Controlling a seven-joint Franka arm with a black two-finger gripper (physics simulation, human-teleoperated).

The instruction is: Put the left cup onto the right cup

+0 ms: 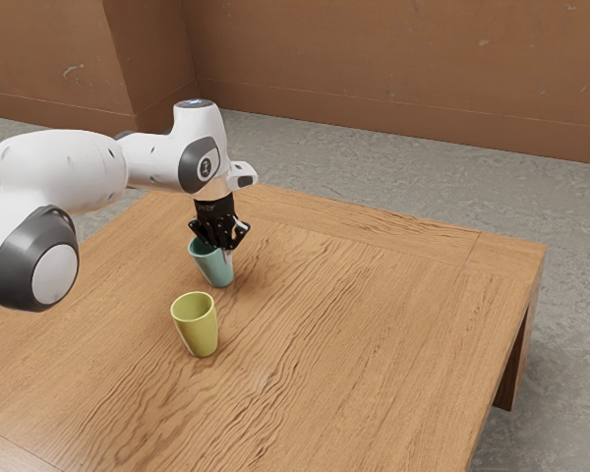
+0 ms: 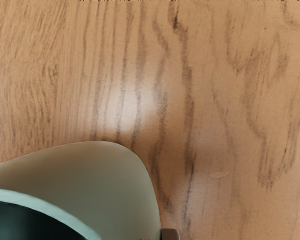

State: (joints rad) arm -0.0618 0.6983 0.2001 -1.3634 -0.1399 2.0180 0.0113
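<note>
You have your gripper [image 1: 219, 239] clamped on the rim of the teal cup [image 1: 213, 267], near the upright yellow-green cup [image 1: 196, 323] on the wooden table [image 1: 374, 324].

Desk [image 1: 374, 324]: light brown wood with dark wavy grain, spanning the lower frame.
Floor [image 1: 570, 226]: grey, carrying the desk.
On the desk: yellow-green cup [image 1: 196, 323], upright, left of centre.
Just above it in frame: teal cup [image 1: 214, 265], slightly tilted; contact with the desk unclear.
</note>
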